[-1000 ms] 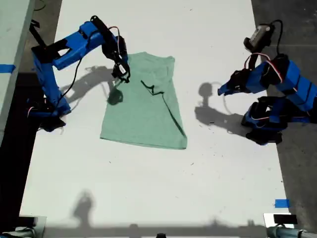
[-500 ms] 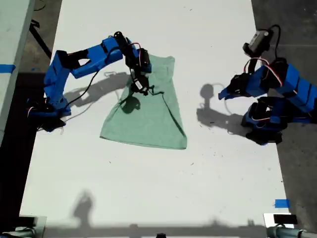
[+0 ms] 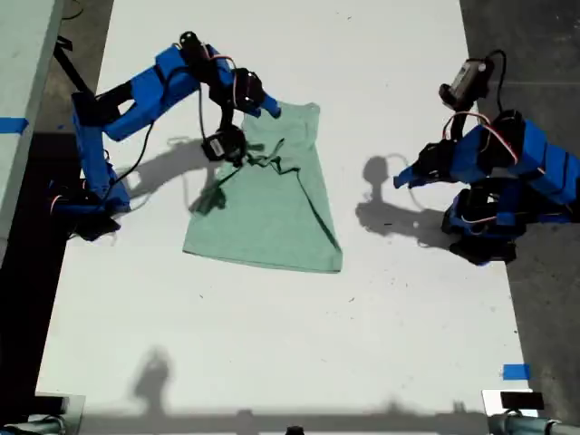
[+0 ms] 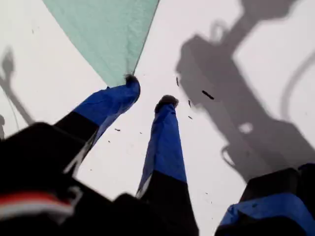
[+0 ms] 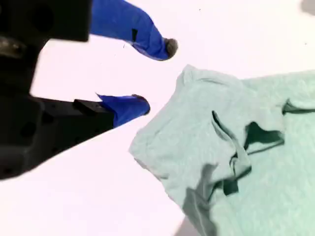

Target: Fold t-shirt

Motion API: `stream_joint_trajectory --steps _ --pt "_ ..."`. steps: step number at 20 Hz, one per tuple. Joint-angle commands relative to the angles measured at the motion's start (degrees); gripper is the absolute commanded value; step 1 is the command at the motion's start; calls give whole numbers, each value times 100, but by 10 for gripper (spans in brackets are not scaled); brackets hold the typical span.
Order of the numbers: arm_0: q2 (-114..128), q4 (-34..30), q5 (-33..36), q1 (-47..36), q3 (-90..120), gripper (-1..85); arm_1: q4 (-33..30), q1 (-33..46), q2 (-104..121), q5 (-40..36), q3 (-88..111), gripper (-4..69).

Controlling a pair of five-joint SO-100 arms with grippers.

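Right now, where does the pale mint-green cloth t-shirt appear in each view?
Exterior view: the pale mint-green cloth t-shirt lies flat on the white table, slightly toward that view's left.
First wrist view: one corner shows beyond my first gripper.
Second wrist view: its crumpled part lies beside my second gripper.
Shared landmark: the white table.

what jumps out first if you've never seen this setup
The pale mint t-shirt, partly folded with a dark crease, lies on the white table toward the exterior view's left. My second gripper hangs open above its top edge, while my first gripper sits open at the exterior view's right, apart from the cloth.
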Motion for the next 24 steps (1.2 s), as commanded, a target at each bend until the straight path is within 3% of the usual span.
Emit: stream_joint_trajectory --steps 1,5,11,19,24 --pt "1503 527 79 466 782 178 -756 -545 -53 18 79 142" --pt "3322 158 -211 905 3032 161 -1617 -1028 -826 -18 255 160" --pt "5001 -97 -976 1459 5194 157 -2145 -1371 -2470 -220 -360 236" --pt "5150 -255 -1503 2048 5669 156 -2979 -1775 -3999 -352 -932 257" --pt "5142 -299 -1503 2030 5660 154 -3929 -1934 -4948 -299 -800 257"
